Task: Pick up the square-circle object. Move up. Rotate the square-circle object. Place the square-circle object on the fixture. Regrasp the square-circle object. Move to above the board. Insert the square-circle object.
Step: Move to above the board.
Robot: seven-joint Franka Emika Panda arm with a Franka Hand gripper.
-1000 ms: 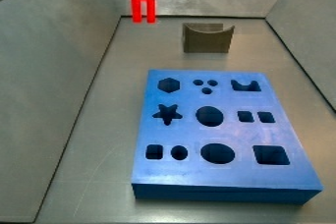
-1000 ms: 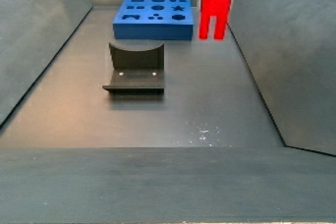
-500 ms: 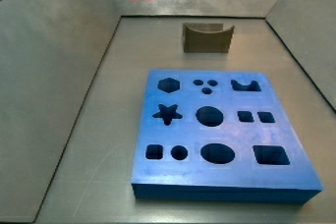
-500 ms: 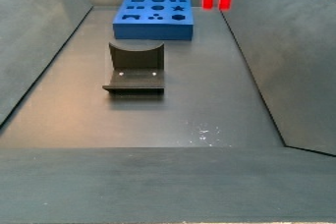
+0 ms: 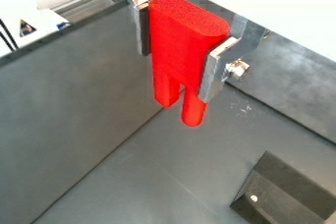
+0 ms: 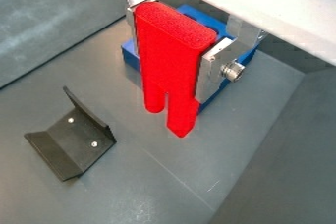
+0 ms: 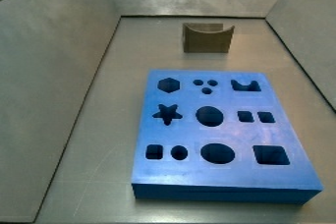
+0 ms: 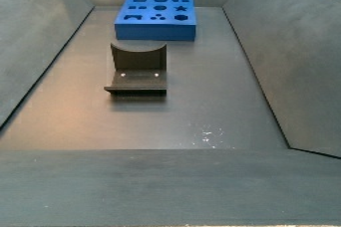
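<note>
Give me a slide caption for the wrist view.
Gripper holds the red square-circle object, prongs down, above the fixture and board.

No text, label, brand, number or sign can be read anywhere, neither on the bright red plastic oblong block (image 5: 182, 53) held in the claw (image 5: 176, 49) nor on the large flat blue board (image 7: 221, 137).

The gripper (image 5: 182, 43) hangs high, fingers (image 5: 217, 66) clamped together.
</note>
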